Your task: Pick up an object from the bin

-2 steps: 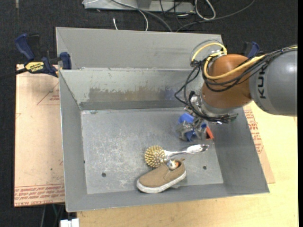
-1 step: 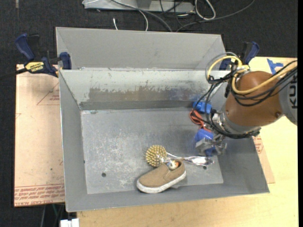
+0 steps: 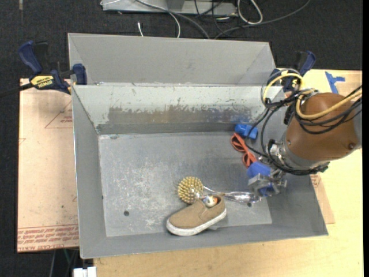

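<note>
Round brush (image 3: 190, 189), handle beside gripper (image 3: 259, 190)

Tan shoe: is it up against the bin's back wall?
No, the tan shoe lies near the front wall of the bin, beside a round bristle brush.

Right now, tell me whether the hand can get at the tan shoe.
Probably yes. The shoe lies uncovered at the bin's front, not far from the hand; only the brush lies beside it, handle pointing toward the hand.
</note>
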Robot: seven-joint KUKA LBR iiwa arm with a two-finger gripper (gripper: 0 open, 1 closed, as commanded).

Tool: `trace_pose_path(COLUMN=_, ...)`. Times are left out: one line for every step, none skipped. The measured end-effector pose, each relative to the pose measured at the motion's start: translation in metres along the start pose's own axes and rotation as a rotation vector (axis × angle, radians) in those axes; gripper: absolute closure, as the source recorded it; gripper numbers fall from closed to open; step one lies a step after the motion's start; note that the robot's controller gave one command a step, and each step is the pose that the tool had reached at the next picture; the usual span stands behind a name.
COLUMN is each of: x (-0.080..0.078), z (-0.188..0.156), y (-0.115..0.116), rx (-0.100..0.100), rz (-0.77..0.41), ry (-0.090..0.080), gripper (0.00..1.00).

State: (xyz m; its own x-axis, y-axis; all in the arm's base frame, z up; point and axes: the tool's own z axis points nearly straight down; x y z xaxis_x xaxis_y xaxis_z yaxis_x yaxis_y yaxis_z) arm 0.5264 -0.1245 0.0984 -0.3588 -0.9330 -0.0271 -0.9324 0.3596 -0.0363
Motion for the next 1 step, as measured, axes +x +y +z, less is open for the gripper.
trace_pose_path(x=-0.0552, z=0.0217, y=-0.0492, rx=0.003, rz=0.103, ry=-0.003, gripper=1.00)
